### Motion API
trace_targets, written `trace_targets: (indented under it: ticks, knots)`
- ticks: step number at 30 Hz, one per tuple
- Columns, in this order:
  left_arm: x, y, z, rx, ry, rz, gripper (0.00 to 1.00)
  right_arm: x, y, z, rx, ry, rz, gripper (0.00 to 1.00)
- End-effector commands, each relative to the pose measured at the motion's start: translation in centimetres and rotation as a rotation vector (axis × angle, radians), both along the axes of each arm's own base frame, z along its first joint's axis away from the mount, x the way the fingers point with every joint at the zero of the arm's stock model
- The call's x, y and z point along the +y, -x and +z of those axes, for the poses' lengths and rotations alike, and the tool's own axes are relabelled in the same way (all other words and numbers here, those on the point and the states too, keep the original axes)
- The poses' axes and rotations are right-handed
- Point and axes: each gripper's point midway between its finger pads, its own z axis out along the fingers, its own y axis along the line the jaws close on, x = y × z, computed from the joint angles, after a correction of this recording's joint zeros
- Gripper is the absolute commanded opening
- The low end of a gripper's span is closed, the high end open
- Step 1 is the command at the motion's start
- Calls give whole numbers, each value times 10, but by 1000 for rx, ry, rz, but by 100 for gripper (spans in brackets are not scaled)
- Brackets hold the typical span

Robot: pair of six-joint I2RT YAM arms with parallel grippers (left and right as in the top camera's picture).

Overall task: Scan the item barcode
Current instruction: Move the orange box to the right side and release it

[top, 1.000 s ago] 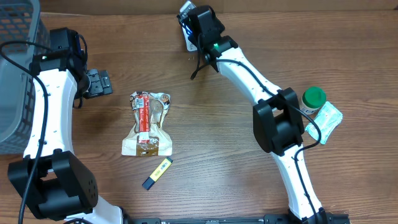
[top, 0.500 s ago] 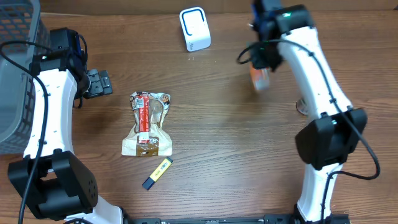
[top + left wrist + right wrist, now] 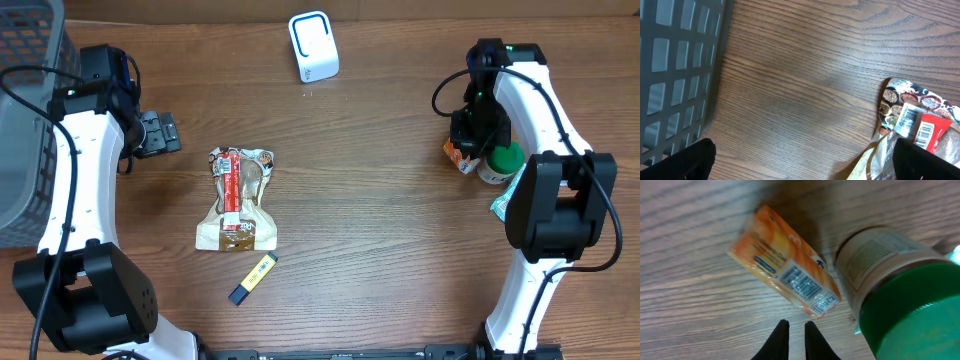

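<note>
An orange packet [image 3: 458,157] with a printed barcode lies flat on the table against a green-lidded jar [image 3: 503,160]. In the right wrist view the orange packet [image 3: 785,282] sits just ahead of my right gripper [image 3: 796,323], whose fingers stand a narrow gap apart with only wood between them. From overhead the right gripper [image 3: 478,135] hangs over the packet. The white scanner [image 3: 313,46] stands at the back centre. My left gripper [image 3: 158,133] rests wide open at the left, and the left wrist view shows this left gripper [image 3: 802,157] holding nothing.
A snack bag [image 3: 238,198] lies left of centre, its end also showing as the snack bag [image 3: 912,120] by the left fingers. A yellow marker [image 3: 253,278] lies below it. A grey basket [image 3: 25,120] fills the far left. A teal-white pouch [image 3: 530,190] sits in front of the jar [image 3: 900,290].
My right arm swung from the scanner at the back over to the right side with the orange packet. The packet now lies beside the jar and the right fingers have parted slightly.
</note>
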Motion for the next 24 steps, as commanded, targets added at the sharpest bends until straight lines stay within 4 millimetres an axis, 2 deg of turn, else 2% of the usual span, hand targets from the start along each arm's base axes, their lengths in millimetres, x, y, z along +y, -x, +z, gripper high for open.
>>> trace_targets:
  ticks: [1,6,9,14,16,17,18,21,23,24]
  knots:
    - [-2,-1,1,0,-3,-23,100,10,-1,-3,-7,-21,6,13]
    - [-2,-1,1,0,-3,-23,100,26,-5,-4,-25,-32,40,15]
    - [-2,-1,1,0,-3,-23,100,52,-5,-3,-28,-118,56,15]
    - [-2,-1,1,0,-3,-23,100,123,-5,2,-45,-347,115,17]
    - [-2,-1,1,0,-3,-23,99,158,1,8,-42,-443,158,19]
    - [-2,-1,1,0,-3,-23,100,168,4,9,-38,-467,172,21]
    - [-2,-1,1,0,-3,-23,100,186,10,12,-27,-502,201,23]
    - [-2,-1,1,0,-3,-23,100,220,30,15,12,-539,267,27]
    - [-2,-1,1,0,-3,-23,100,243,49,16,54,-547,313,28]
    - [-2,-1,1,0,-3,-23,100,255,61,17,80,-539,317,23]
